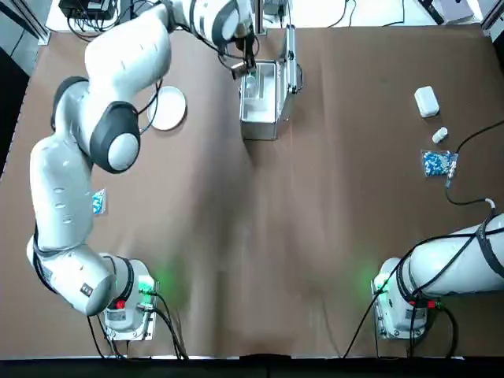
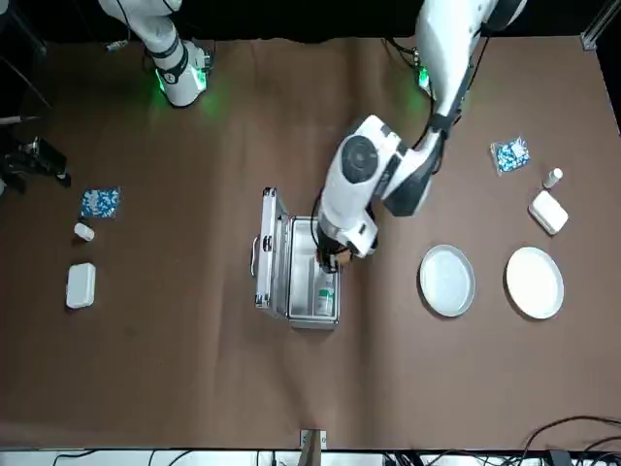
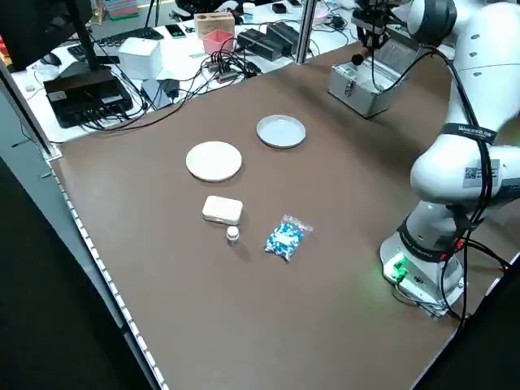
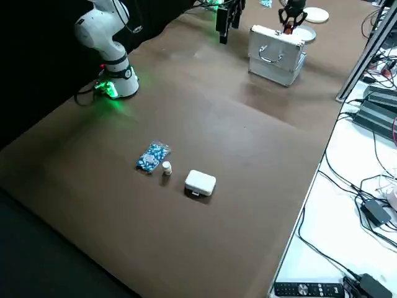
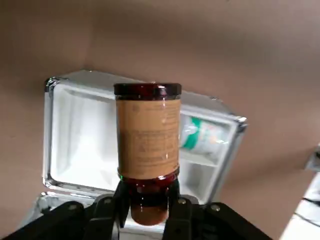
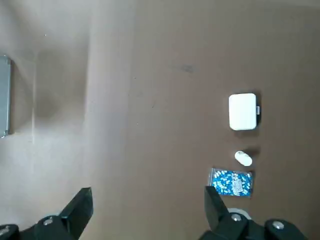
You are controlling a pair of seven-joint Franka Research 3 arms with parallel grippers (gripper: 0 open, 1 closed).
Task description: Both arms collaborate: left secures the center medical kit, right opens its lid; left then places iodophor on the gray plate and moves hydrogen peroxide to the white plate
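The medical kit stands open at the far centre of the table, with its lid raised upright on the right side. My left gripper is shut on the neck of the iodophor, a brown bottle with a tan label, held just above the open case. Inside the case lies the hydrogen peroxide with its teal top. The gray plate and the white plate sit side by side to the left of the kit. My right gripper is open, far from the kit over bare table.
A white box, a small white bottle and a blue packet lie at the right side. A like group lies at the left: white box, small bottle, blue packet. A cable crosses the right edge.
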